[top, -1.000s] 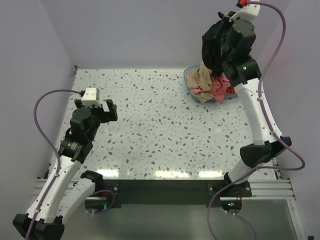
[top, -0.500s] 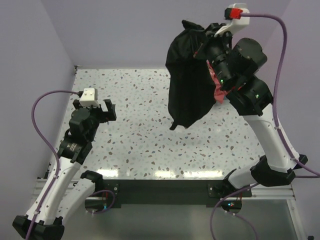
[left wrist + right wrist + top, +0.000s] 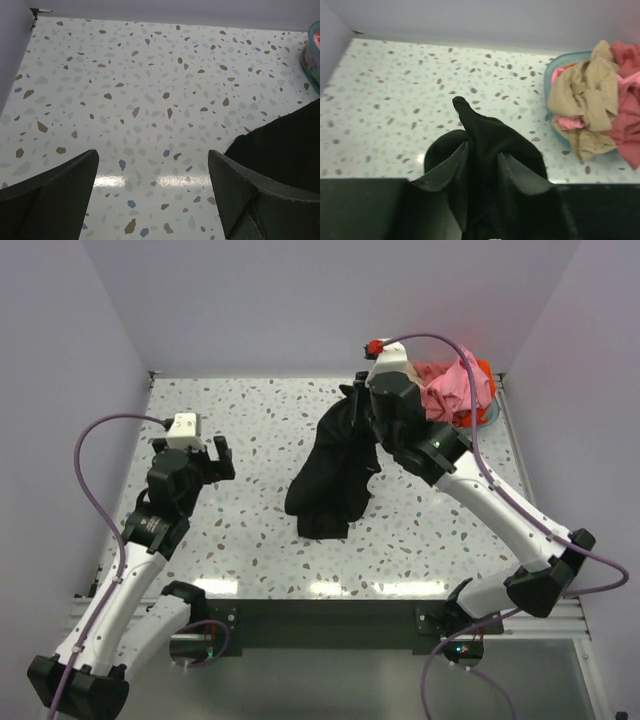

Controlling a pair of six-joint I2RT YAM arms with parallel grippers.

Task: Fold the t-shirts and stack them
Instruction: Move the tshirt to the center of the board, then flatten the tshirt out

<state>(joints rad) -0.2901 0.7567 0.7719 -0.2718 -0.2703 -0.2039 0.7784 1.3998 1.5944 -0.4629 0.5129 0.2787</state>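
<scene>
Black t-shirt (image 3: pixel 335 475) slumps in a heap on the speckled table (image 3: pixel 250 530), with your left gripper (image 3: pixel 226 458) hanging off to its left, fingers spread wide. Farther back, your right gripper (image 3: pixel 484 150) pinches the shirt's upper end (cloth bunched between the fingers). Beyond it, a pink t-shirt (image 3: pixel 455 390) and a tan t-shirt (image 3: pixel 590 80) fill the teal basket (image 3: pixel 562 57) in the far right corner.

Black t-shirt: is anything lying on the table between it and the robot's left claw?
Nothing visible does. Only bare speckled table separates the open left gripper from the black t-shirt, which the right gripper holds by its upper end.
</scene>
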